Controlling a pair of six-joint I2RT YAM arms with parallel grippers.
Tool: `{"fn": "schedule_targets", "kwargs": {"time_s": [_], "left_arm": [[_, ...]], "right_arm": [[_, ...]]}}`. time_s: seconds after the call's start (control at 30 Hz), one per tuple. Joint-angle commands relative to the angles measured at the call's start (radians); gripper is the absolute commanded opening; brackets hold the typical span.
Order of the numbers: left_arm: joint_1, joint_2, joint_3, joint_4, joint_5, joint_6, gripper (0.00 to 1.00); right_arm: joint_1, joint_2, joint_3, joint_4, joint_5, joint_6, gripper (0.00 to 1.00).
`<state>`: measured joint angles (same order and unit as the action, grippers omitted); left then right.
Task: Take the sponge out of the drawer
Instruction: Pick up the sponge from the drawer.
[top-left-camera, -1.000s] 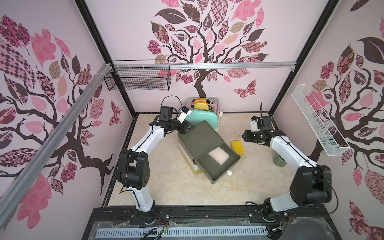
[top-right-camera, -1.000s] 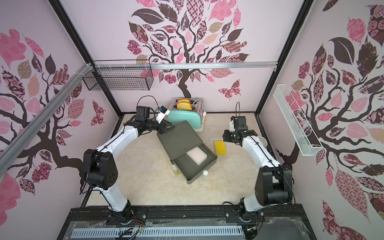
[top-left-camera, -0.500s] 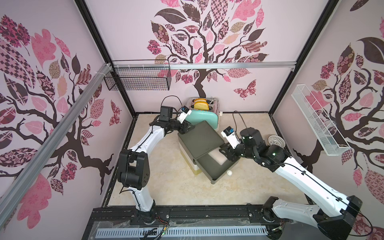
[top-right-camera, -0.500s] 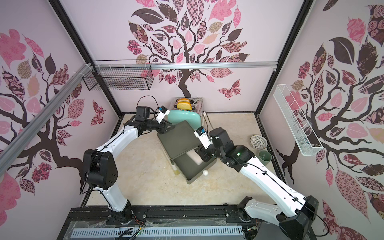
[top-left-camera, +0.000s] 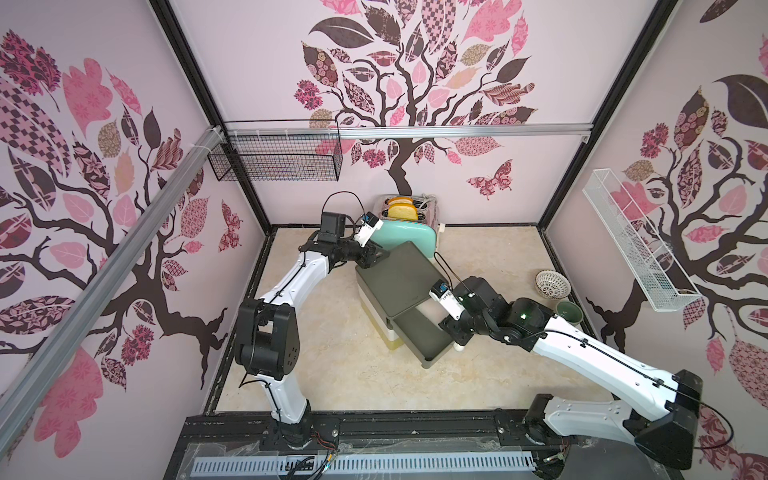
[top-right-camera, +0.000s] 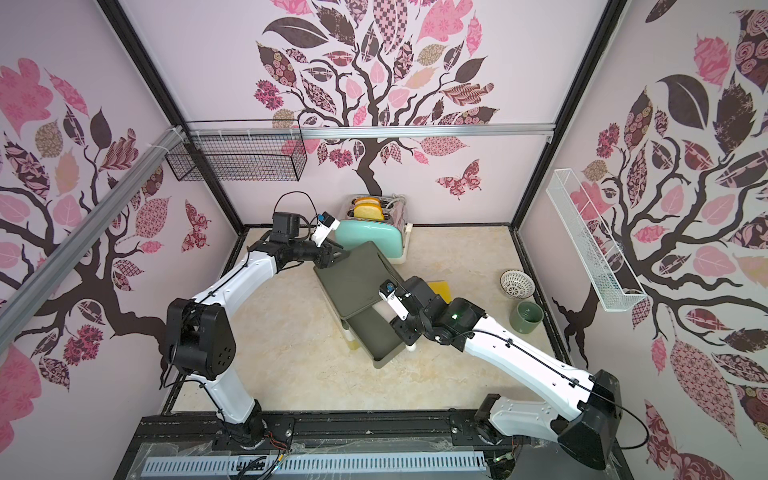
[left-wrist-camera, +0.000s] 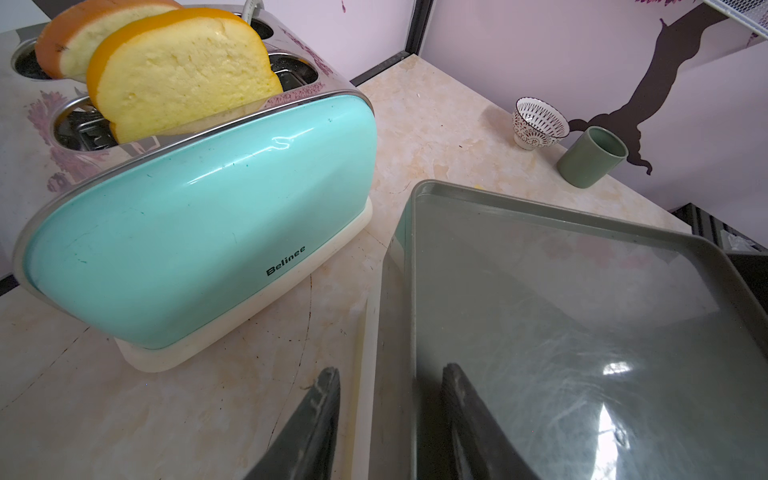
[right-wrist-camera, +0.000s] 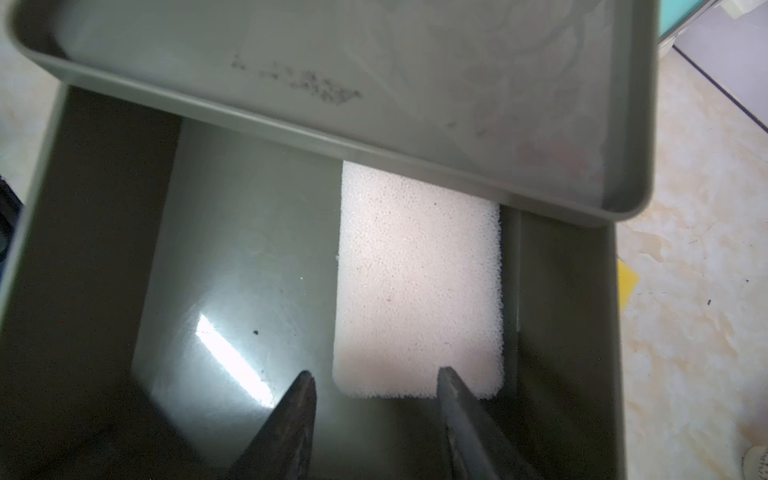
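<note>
1. The drawer (top-left-camera: 424, 332) stood pulled out from under the cabinet (top-left-camera: 399, 276), its front end toward the robot, leaving the inside open from above.
2. The sponge (right-wrist-camera: 419, 282), pale and rectangular, lay flat on the drawer floor against one side wall, its far end tucked under the cabinet's top edge. It had not been lifted.
3. The right gripper (right-wrist-camera: 376, 382) hung over the open drawer with its fingers spread and nothing between them. In the right wrist view one fingertip (right-wrist-camera: 451, 384) sat over the sponge's near edge and the other over bare drawer floor, so the spread did not yet straddle the sponge.
4. That pose looked like a lining-up for a grasp from above; the next move would probably need a shift toward the side wall, and the narrow gap there could snag a finger.
5. The left gripper (left-wrist-camera: 388, 399) stood open at the rear corner of the cabinet, one finger outside the rim and one on the top. This was most likely meant to steady the cabinet so it would not slide while the other arm worked.
6. A toaster (left-wrist-camera: 199, 216) with bread stood just behind the cabinet, close to the left gripper.
7. A yellow pad (top-right-camera: 440, 289) lay on the table (top-left-camera: 332, 374) beside the cabinet, partly hidden by the right arm in a top view.
</note>
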<state>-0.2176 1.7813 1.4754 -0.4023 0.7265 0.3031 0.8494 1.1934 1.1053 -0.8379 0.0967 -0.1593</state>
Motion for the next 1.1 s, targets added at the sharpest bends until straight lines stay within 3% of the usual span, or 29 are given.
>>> {"fn": "schedule_targets", "kwargs": {"time_s": [0.0,0.33,0.57,0.67,0.83,1.07], "left_arm": [[-0.001,0.033,-0.02,-0.064,-0.033,0.01,0.43],[0.0,0.046,-0.018,-0.061,-0.035,0.01,0.43],[0.004,0.052,-0.018,-0.06,-0.035,0.01,0.43],[0.003,0.053,-0.017,-0.06,-0.033,0.01,0.43],[0.004,0.053,-0.018,-0.06,-0.033,0.009,0.43],[0.004,0.053,-0.017,-0.064,-0.034,0.01,0.43]], "right_arm": [[0.009,0.025,0.031,-0.006,0.016,-0.021,0.5],[0.029,0.097,0.071,-0.007,0.028,-0.064,0.51],[0.044,0.138,0.092,-0.021,0.116,-0.093,0.47],[0.044,0.15,0.087,-0.024,0.152,-0.092,0.36],[0.045,0.13,0.073,0.006,0.171,-0.077,0.0],[0.046,0.082,0.121,-0.056,0.135,-0.076,0.0]]}}
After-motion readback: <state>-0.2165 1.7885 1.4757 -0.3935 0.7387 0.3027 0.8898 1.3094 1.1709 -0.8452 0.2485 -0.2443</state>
